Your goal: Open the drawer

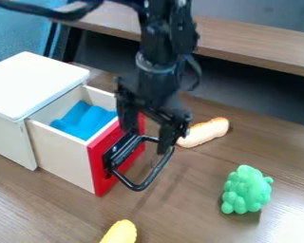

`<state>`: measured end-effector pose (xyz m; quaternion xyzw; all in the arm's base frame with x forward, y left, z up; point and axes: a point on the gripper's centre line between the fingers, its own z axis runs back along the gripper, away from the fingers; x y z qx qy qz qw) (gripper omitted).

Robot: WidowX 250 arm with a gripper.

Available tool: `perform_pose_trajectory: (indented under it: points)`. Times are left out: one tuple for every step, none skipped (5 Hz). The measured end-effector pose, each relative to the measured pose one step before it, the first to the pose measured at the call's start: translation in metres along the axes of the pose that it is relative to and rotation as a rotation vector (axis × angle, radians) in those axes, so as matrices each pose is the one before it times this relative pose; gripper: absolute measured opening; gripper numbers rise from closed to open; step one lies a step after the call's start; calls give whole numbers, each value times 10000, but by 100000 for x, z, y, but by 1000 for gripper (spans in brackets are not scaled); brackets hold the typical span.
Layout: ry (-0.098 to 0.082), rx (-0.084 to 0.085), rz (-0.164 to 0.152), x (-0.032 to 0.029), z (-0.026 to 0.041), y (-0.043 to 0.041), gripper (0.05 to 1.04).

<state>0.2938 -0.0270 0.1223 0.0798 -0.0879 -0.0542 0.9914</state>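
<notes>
Here's your drawer (62,154), at nine o'clock from the middle of the camera view, standing well out of the white cabinet (34,80), soft-looking blue cloth (88,118) inside. Looks nearly done, if not done.

Your gripper (149,138) is right down at the black handle (139,187), just below centre; it's wide apart, not clamped on the bar.

Now the feel: the box looks stiff and light, running straight in its cabinet, so any more pull should go level towards four o'clock. Take the handle at mid-bar; it looks smooth and could slip, and a sideways tug may jam the drawer. Go gently, too: overpull and that red front (105,175) could tip down.
</notes>
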Motion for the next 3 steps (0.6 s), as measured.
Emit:
perform_pose_trajectory:
  points:
    - [-321, -737, 162, -209, 2740, 223, 999]
    - [-44, -378, 16, -623, 1355, 107, 999]
    - [-152, -29, -35, -138, 692, 5, 999]
